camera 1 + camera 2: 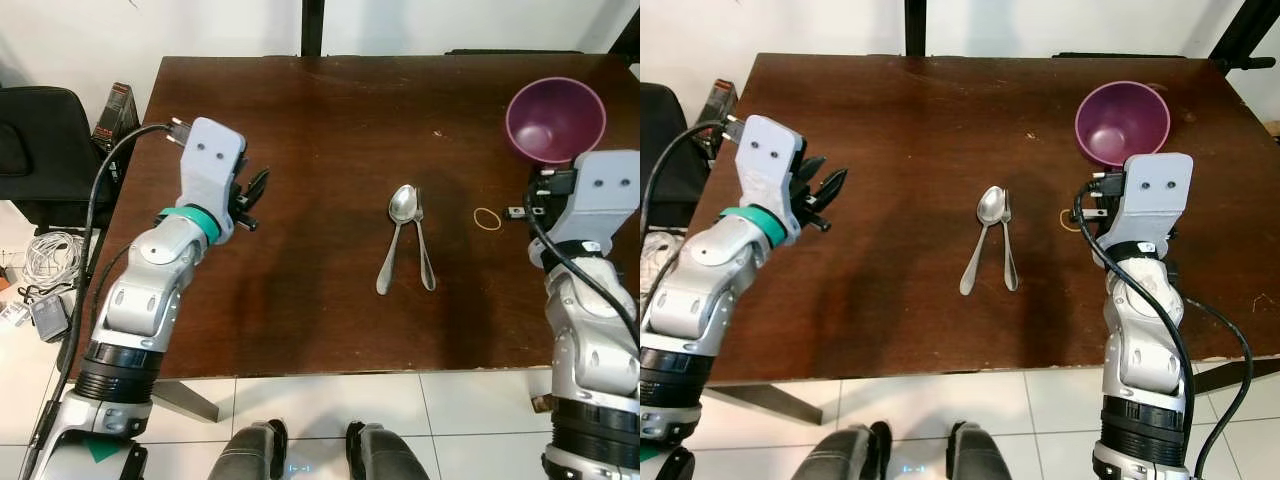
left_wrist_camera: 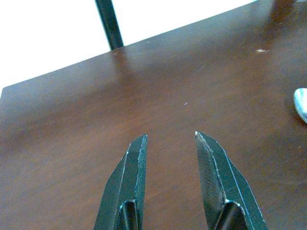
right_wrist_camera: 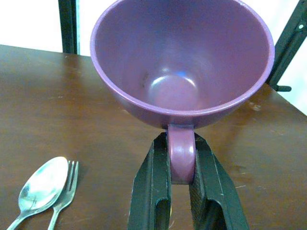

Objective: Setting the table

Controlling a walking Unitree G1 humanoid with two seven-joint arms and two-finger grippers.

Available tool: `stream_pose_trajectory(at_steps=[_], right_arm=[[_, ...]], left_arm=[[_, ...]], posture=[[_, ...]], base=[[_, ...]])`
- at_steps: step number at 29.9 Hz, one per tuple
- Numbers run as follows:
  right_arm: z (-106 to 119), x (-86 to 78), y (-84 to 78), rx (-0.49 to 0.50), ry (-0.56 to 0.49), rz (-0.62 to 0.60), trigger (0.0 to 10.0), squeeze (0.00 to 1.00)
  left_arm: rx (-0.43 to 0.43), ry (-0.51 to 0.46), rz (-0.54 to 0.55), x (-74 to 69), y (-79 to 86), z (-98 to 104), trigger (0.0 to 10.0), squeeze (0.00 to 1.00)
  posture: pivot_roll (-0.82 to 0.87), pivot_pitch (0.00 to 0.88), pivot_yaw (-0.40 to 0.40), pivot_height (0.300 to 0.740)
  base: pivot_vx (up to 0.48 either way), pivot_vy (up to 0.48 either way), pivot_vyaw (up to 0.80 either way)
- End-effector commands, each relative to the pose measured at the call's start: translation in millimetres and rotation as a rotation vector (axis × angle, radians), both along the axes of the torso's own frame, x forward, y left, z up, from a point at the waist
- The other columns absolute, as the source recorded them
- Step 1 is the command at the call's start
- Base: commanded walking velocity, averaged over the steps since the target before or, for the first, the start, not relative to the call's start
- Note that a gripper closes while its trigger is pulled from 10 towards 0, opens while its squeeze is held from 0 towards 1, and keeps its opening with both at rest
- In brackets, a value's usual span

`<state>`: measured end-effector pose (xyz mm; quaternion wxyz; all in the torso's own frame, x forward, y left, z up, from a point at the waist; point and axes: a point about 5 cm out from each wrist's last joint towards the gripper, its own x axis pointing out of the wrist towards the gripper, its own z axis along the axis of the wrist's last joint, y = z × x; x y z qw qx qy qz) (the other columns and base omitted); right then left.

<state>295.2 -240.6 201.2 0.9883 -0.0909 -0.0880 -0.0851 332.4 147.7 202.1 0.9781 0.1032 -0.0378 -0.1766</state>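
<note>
Clamped between the two black fingers of the right end effector (image 3: 181, 191), the handle of a purple cup (image 3: 182, 62) is gripped, and the cup is held at the right side of the dark wooden tabletop (image 1: 330, 110), its mouth open and nothing seen inside. A spoon (image 1: 396, 235) and a fork (image 1: 423, 245) are laid just beside each other near the middle of the tabletop, their upper ends touching and their handles spread apart toward the near edge. A small rubber band (image 1: 487, 218) is seen lying between the cutlery and the right arm. The left end effector (image 2: 168, 158) is held over the left part of the tabletop, its fingers spread apart with nothing between them.
</note>
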Motion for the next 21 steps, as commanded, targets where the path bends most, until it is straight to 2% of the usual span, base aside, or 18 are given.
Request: stream_pose_trajectory(at_steps=[1,6,21], right_arm=[[-0.7,1.0,-0.3,0.014,0.009,0.004,10.0,0.0],[-1.1,2.1,1.1,0.046,0.01,0.01,10.0,0.0],[-1.6,4.8,3.8,0.055,0.013,0.021,10.0,0.0]], left_arm=[[0.011,0.007,0.01,-2.4,5.2,-3.6,10.0,0.0],[0.012,0.005,0.014,-2.8,6.4,-3.5,10.0,0.0],[0.015,0.0,0.022,-2.8,8.7,-3.5,10.0,0.0]], posture=[[0.02,0.037,0.046,0.74],[0.02,0.034,0.045,0.74],[0.03,0.027,0.045,0.74]], base=[[-0.292,0.0,0.0],[-0.294,0.0,0.0],[-0.335,0.0,0.0]])
